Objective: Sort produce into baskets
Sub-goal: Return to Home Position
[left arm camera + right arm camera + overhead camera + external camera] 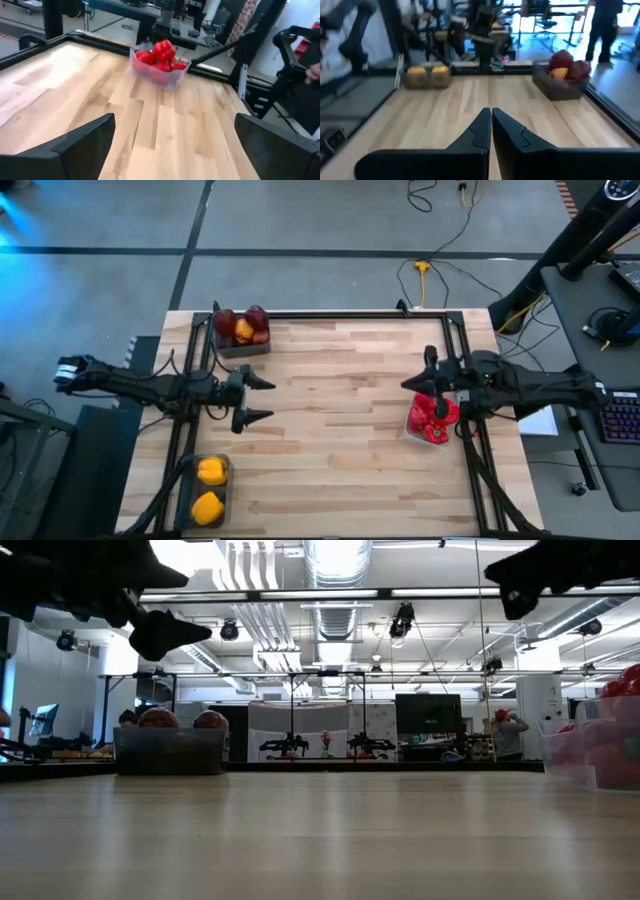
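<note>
**Produce binned, both grippers over the tabletop**

Nearest, at the tabletop's (340,450) left corner, a dark bin (229,492) lies lengthwise near-to-far and holds two yellow peppers (209,472). Midway, the left gripper's (268,400) fingers are spread wide. The right gripper's (491,111) fingers meet, by a clear bin (410,432) of red peppers (432,418). Farthest, another dark bin (245,349) lies crosswise, holding apples (256,318) and an orange-yellow fruit (244,330).

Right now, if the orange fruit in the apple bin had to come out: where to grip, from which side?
Probably from straight above, closing across the exposed upper half of the orange fruit. It sits high in the dark bin among apples, and the bin wall blocks a side approach. The left gripper, open, is nearer.
</note>
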Motion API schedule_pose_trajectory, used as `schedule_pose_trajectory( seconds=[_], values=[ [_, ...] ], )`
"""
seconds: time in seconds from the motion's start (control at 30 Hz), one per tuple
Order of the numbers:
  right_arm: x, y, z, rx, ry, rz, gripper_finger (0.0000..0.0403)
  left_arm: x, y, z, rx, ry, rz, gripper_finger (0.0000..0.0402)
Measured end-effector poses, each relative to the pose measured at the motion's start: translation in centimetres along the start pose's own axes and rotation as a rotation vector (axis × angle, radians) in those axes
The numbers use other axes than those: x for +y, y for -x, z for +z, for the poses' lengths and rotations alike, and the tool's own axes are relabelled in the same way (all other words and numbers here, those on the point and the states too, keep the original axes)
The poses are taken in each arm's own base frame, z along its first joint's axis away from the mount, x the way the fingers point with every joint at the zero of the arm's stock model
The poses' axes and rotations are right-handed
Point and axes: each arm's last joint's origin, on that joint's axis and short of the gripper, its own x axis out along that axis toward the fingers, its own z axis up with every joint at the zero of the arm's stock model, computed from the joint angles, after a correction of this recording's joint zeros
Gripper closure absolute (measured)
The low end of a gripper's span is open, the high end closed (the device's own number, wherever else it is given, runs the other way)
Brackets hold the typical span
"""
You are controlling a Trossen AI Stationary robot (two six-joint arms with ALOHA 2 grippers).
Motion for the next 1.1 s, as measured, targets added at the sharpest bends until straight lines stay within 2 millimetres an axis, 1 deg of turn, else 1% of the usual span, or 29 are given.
schedule_pose_trajectory(
  seconds=[0.07,0.13,0.27,0.33,0.43,0.53,0.63,0.67,0.73,0.8,0.87,0.93,1.0,1.1],
  values=[
    [0.0,0.8,-0.4,0.002,-0.047,-0.040,0.0394,0.2,0.1,-0.2,0.000,-0.007,-0.004,0.0008],
    [-0.2,1.3,-0.7,0.023,-0.057,-0.131,0.0394,0.3,0.1,-0.5,0.004,-0.009,-0.001,0.0008],
    [-0.7,1.5,-1.1,0.015,-0.146,-0.336,0.0394,0.6,0.1,-1.4,0.051,0.056,-0.044,0.0008],
    [-1.0,1.4,-1.5,0.017,-0.189,-0.411,0.0394,0.7,-0.1,-1.8,0.076,0.053,-0.038,0.0008],
    [-1.1,0.8,-2.7,0.064,-0.242,-0.442,0.0394,0.8,-0.4,-2.2,0.105,0.019,-0.028,0.0008],
    [-1.3,0.2,-4.3,0.134,-0.212,-0.466,0.0394,1.2,-0.5,-2.4,0.120,-0.076,-0.029,0.0008],
    [-1.2,0.2,-5.6,0.151,-0.201,-0.465,0.0392,2.2,-0.3,-2.9,0.142,-0.101,-0.068,0.0008],
    [-1.2,0.3,-5.9,0.146,-0.177,-0.440,0.0391,2.7,-0.1,-3.4,0.153,-0.098,-0.078,0.0008],
    [-0.9,0.6,-6.2,0.127,-0.068,-0.358,0.0390,3.9,0.3,-4.2,0.142,-0.084,-0.053,0.0008],
    [-0.6,0.9,-6.6,0.118,0.039,-0.266,0.0390,5.0,0.7,-4.7,0.074,-0.082,-0.004,0.0008],
    [-0.5,1.0,-7.1,0.111,0.075,-0.232,0.0390,5.6,1.2,-4.9,-0.012,-0.090,0.024,0.0008],
    [-0.4,1.2,-7.4,0.086,0.050,-0.236,0.0390,5.9,1.4,-4.8,-0.045,-0.101,0.035,0.0008],
    [-0.4,1.4,-8.0,0.070,0.006,-0.228,0.0390,5.9,1.5,-5.1,-0.011,-0.125,0.022,0.0008],
    [-0.1,1.6,-9.1,0.036,-0.085,-0.142,0.0390,6.0,1.7,-6.0,0.075,-0.113,0.039,0.0008]
  ],
)
